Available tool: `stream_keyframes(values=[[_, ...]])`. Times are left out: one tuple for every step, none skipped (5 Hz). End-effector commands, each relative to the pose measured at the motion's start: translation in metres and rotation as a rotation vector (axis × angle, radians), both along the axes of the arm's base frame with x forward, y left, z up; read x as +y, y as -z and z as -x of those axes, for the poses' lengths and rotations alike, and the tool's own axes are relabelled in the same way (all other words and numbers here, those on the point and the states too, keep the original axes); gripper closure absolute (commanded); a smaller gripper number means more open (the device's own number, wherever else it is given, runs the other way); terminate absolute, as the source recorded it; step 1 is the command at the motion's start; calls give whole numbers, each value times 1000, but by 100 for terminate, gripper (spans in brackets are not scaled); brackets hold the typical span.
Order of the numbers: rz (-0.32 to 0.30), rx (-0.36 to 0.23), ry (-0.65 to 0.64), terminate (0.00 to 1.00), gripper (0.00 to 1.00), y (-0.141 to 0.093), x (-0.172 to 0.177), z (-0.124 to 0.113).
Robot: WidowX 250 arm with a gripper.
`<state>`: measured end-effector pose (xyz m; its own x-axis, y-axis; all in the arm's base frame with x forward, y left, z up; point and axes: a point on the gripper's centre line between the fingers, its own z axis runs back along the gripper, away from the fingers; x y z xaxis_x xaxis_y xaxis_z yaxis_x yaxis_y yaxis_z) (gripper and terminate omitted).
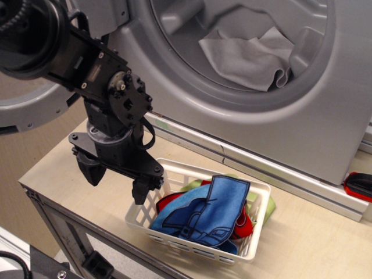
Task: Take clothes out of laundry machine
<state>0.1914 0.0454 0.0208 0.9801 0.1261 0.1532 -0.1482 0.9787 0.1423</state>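
The pale grey-white cloth (247, 58) lies crumpled inside the drum mouth of the grey laundry machine (325, 116), just inside the lower rim of the opening. My gripper (115, 180) hangs low at the left, above the near-left corner of the white basket (174, 174), far below and left of the cloth. Its two black fingers point down, spread apart, with nothing between them.
The white slotted basket holds a blue felt piece with dark stitching (209, 212) over red and green cloths. The machine's round door (23, 104) stands open at the far left behind my arm. A red and black object (359, 185) lies at the right edge. The table's edge runs close below the basket.
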Motion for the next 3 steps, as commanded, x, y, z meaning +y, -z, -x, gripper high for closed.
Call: stream_keyframes(values=[[0, 0, 0, 0, 0, 0, 0, 0], [11, -134, -25, 0, 0, 9, 13, -50], [91, -296, -144, 0, 0, 1, 16, -98]])
